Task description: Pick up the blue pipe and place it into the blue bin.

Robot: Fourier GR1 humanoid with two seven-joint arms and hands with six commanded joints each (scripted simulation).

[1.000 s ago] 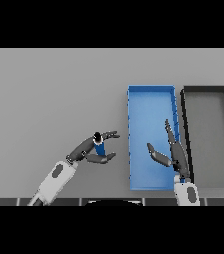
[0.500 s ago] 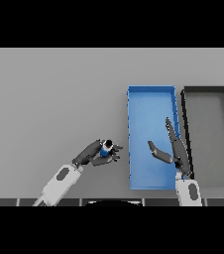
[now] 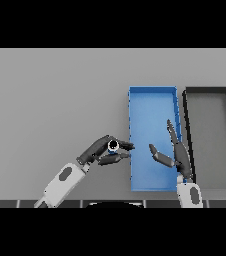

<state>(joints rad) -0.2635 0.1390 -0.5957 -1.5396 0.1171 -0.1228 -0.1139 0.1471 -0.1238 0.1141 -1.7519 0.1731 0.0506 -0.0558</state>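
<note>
Dark left hand point(image 3: 96, 153) pinches the blue pipe point(image 3: 113, 146), just beside the blue bin's point(image 3: 152, 97) left wall.
Right hand point(image 3: 175, 152) spread above that bin; black bin point(image 3: 208, 90) adjacent on the right, on the grey table point(image 3: 55, 100).

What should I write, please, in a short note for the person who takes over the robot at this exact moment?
Left hand: fingers curled round the blue pipe, holding it just left of the blue bin, near the bin's left wall.
Right hand: open, fingers straight, over the blue bin's right side, holding nothing.
A black bin stands to the right of the blue one.
Done: the pipe is grasped.
Left: carry the pipe over the blue bin's wall and release it inside. Whether the pipe is already off the table, I cannot tell.
</note>
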